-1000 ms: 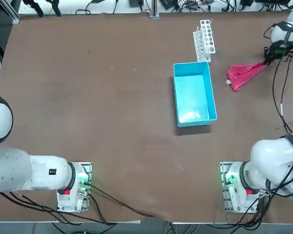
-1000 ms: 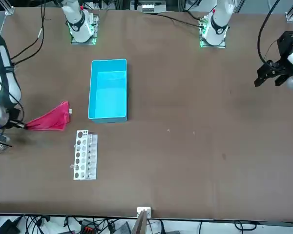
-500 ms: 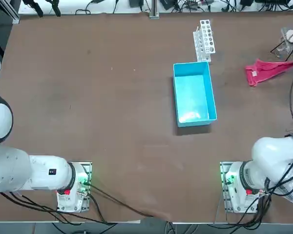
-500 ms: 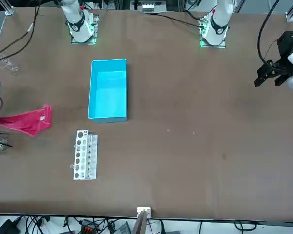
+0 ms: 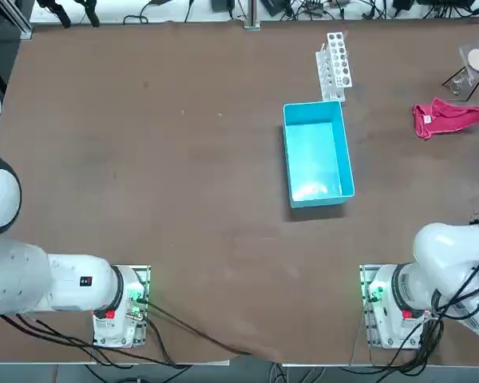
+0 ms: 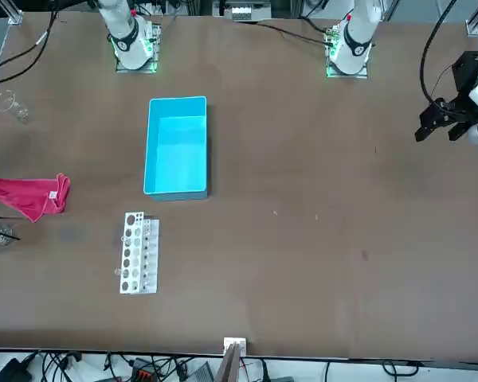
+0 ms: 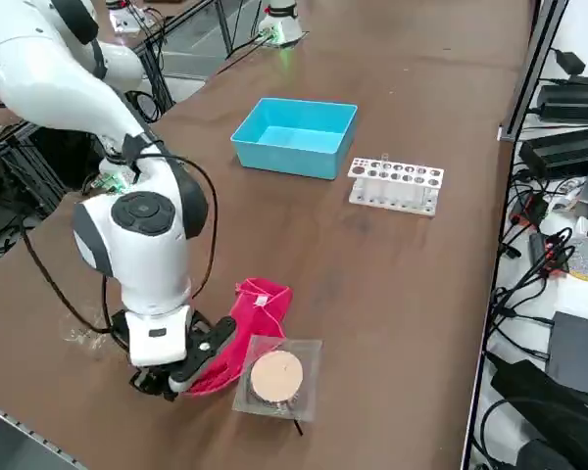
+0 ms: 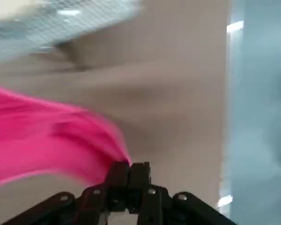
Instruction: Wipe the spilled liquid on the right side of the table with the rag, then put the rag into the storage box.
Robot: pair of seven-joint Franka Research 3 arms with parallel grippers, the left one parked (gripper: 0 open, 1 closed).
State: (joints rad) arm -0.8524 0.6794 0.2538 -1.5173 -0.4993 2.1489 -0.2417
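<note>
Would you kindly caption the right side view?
Right gripper drags the pink rag across the table, near its edge.

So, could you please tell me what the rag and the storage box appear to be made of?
The rag, pinched in the shut right gripper, looks like soft pink-red cloth: it folds and drapes limply. The storage box looks like light blue plastic, probably rigid: smooth low walls, crisp edges and a slight sheen inside.

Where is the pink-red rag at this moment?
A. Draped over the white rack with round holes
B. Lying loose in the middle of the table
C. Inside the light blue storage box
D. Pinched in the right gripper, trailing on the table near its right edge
D: the right gripper is shut on a corner of the rag, which trails on the table, far from the storage box.
</note>
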